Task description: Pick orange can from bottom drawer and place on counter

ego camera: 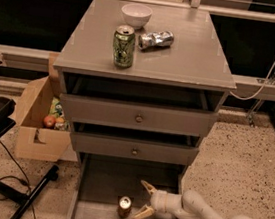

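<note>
The orange can (124, 206) stands upright on the floor of the open bottom drawer (99, 179), near the drawer's middle. My gripper (142, 200) is open inside the drawer, just right of the can, with its two pale fingers pointing left toward it. The lower fingertip is close to the can; I cannot tell whether it touches. The counter (195, 53) is the grey-brown top of the cabinet above.
On the counter stand a green patterned can (123, 46), a crushed silver can (156, 39) and a white bowl (136, 15). Two upper drawers with round knobs sit slightly open. A cardboard box (40, 119) with items stands left of the cabinet. Cables lie on the floor.
</note>
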Controlling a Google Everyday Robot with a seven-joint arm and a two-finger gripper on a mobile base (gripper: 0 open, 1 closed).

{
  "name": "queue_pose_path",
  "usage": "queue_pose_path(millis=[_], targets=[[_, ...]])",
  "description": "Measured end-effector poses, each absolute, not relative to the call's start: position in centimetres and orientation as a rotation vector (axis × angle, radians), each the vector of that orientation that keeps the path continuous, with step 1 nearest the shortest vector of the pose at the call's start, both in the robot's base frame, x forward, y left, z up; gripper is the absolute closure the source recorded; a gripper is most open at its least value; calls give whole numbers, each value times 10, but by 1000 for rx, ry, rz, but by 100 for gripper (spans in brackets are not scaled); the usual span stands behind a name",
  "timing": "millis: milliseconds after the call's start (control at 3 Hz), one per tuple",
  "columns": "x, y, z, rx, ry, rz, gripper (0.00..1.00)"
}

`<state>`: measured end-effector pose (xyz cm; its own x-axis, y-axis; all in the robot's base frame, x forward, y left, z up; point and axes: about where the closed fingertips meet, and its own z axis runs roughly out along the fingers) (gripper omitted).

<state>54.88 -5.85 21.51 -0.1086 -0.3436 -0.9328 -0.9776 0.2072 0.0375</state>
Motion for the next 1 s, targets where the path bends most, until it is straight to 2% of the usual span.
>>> queue_pose_path(millis=[667,1000], targets=[[531,-27,186,-1278,1592,1019,0],[530,-9,182,-1277,1566,1058,18]])
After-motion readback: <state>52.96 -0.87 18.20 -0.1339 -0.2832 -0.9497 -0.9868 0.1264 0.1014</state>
